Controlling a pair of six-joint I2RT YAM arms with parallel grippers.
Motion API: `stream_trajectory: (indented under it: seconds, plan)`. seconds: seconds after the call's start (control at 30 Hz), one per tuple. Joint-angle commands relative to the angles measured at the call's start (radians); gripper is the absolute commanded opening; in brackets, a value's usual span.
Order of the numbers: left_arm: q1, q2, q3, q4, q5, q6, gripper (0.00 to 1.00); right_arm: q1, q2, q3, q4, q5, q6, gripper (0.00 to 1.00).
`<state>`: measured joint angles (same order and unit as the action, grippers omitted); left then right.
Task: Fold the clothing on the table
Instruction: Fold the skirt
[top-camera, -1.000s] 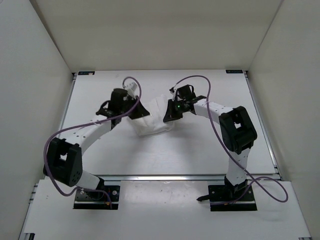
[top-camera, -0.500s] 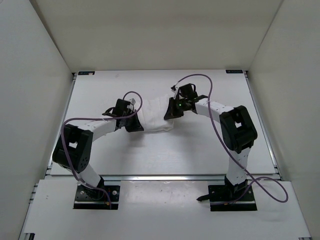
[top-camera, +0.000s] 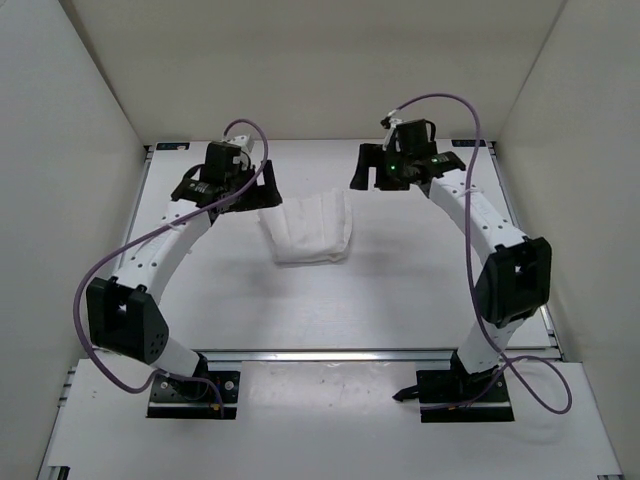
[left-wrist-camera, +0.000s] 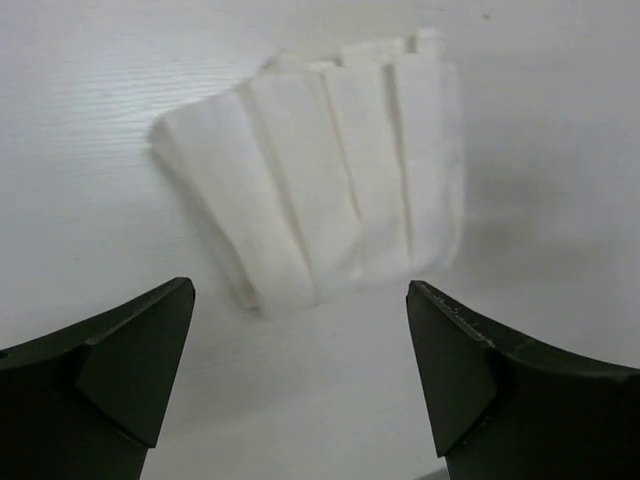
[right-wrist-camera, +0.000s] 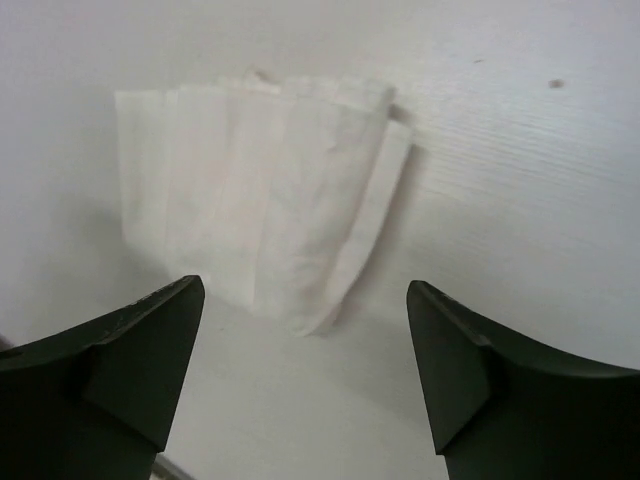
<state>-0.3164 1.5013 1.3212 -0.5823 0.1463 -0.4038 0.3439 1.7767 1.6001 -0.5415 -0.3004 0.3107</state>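
The clothing (top-camera: 309, 229) lies folded into a small white pleated block near the middle of the table (top-camera: 400, 290). It also shows in the left wrist view as the clothing (left-wrist-camera: 320, 170) and in the right wrist view as the clothing (right-wrist-camera: 250, 190). My left gripper (top-camera: 262, 187) hangs open up and to the left of it, apart from the fabric. My right gripper (top-camera: 366, 170) hangs open up and to the right of it, also apart. Nothing sits between the fingers (left-wrist-camera: 130, 360) of the left gripper or the fingers (right-wrist-camera: 470, 360) of the right one.
White walls (top-camera: 90, 150) close in the table on the left, back and right. Metal rails (top-camera: 330, 354) edge the table. Purple cables (top-camera: 130, 260) loop beside both arms. The arm bases (top-camera: 195, 392) stand at the near edge.
Both grippers have let go of the clothing, opened and drawn back toward the far side. The clothing now lies flat as a folded block.
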Motion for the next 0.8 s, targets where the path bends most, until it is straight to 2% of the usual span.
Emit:
stream_trajectory:
  seconds: [0.0, 0.1, 0.23, 0.3, 0.53, 0.77]
  plan:
    - [-0.003, -0.015, 0.049, -0.238, -0.253, 0.147, 0.99, -0.039, -0.062, 0.009, -0.208, 0.225, -0.093, 0.82]
    - [0.007, -0.055, -0.014, -0.248, -0.329, 0.166, 0.99, -0.085, -0.121, -0.125, -0.192, 0.28, -0.085, 0.84]
    - [-0.001, -0.154, -0.16, -0.218, -0.34, 0.168, 0.99, -0.106, -0.241, -0.348, -0.089, 0.259, -0.062, 0.84]
    - [-0.007, -0.188, -0.216, -0.215, -0.333, 0.157, 0.99, -0.098, -0.264, -0.4, -0.083, 0.274, -0.058, 0.83]
    - [-0.026, -0.236, -0.289, -0.232, -0.317, 0.143, 0.98, -0.083, -0.25, -0.453, -0.129, 0.268, -0.032, 0.82]
    - [-0.003, -0.263, -0.327, -0.203, -0.222, 0.128, 0.98, -0.083, -0.266, -0.487, -0.012, 0.147, -0.002, 0.82]
